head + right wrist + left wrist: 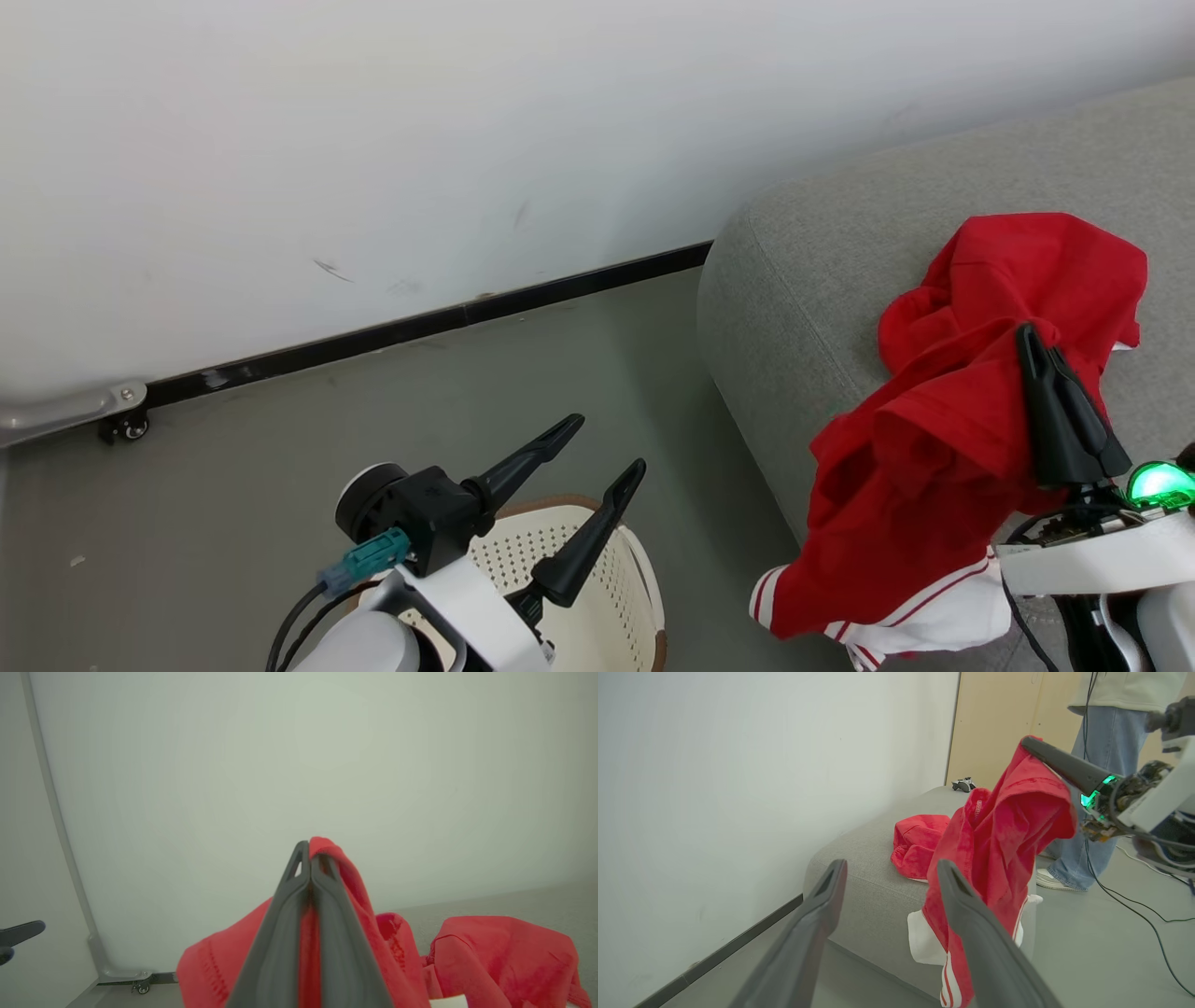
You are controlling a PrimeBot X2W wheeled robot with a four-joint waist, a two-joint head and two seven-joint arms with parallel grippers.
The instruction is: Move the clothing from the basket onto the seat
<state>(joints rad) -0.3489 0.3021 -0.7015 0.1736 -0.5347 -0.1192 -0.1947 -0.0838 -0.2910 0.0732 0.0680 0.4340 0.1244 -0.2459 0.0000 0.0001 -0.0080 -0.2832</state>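
While poised at near left, left gripper (609,442): two long dark fingers spread wide, nothing between them.
Cream-white perforated plastic laundry basket (624,607): brown-rimmed, on the grey floor directly beneath the left gripper.
Right gripper (1032,338): at near right, fingers pressed together, clamped on a fold of red cloth.
Soft bright red garment with white striped trim (934,467): draped from the right gripper, hanging down past the seat's near left corner; contact with the seat unclear.
Large grey woven-fabric seat (812,280): rounded corner, right of the laundry basket.
Second crumpled red garment (920,847): lying on the seat top, just beyond the held one.
White wall (373,140): farthest back, edged by a black skirting strip (420,327).
Person in blue jeans (1101,788): standing beyond the seat's right side.
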